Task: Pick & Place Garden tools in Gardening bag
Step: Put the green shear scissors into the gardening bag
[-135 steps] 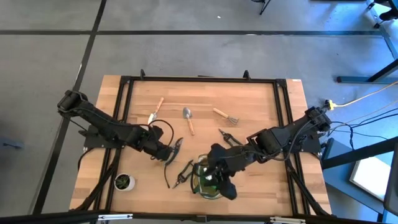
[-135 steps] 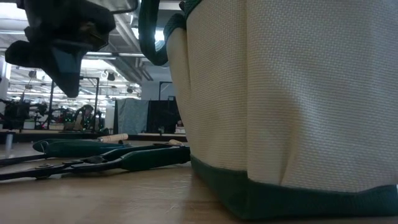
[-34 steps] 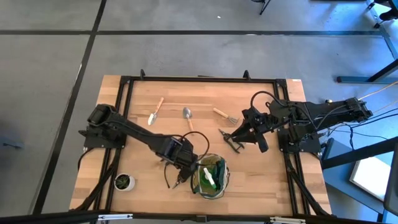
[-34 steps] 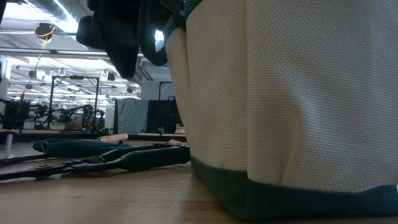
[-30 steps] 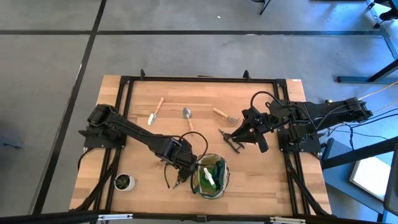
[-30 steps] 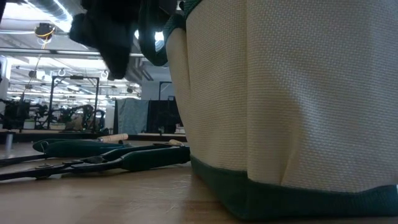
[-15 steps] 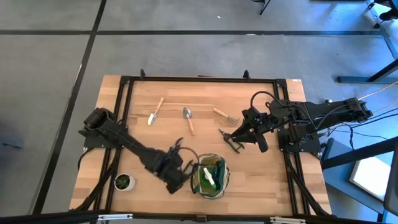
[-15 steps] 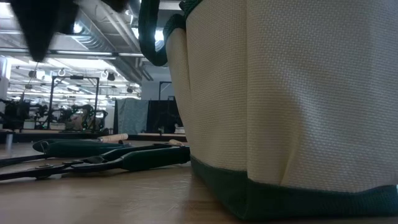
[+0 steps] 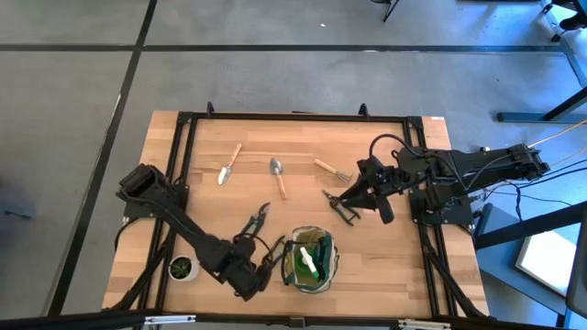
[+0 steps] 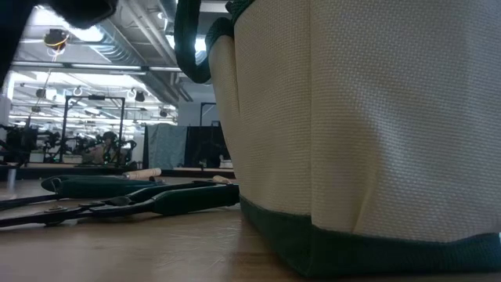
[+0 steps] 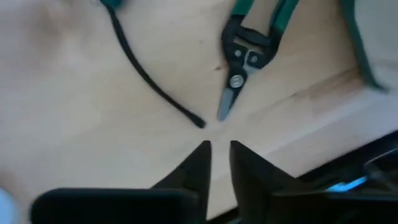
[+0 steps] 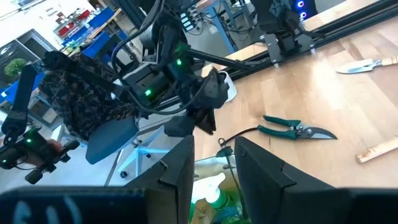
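Now the left gripper (image 9: 249, 278) sits low by the table's (image 9: 385, 147) near edge. That is farther from the bag mouth than a second ago, when it hung pressed shut right at the bag's left rim. Its fingers (image 11: 200, 160) are parting to a narrow slit with nothing between them. We read this as a retreat and reset rather than a delivery.

Starting at the left, the plant pot (image 9: 182, 268) stands just beside that arm and is not ours to move. Next come two pruning shears. One pair (image 9: 258, 218) lies free toward the middle, and the second pair (image 11: 239, 56) lies just left of the bag, its blade tip close ahead of the left fingertips, beside a loose black cord (image 11: 149, 78).

The gardening bag (image 9: 328, 271) stands upright near the front edge with the spray bottle (image 9: 310, 265) already inside. To its right and farther back, the right gripper (image 9: 347, 207) waits over a dark tool, its jaws partly spread; we cannot tell whether they touch it. Two trowels (image 9: 229, 163) and a fork (image 9: 332, 170) remain along the far side.

We have little room behind the left gripper, since the table edge is close. The bare wood mid-table is the free lane.
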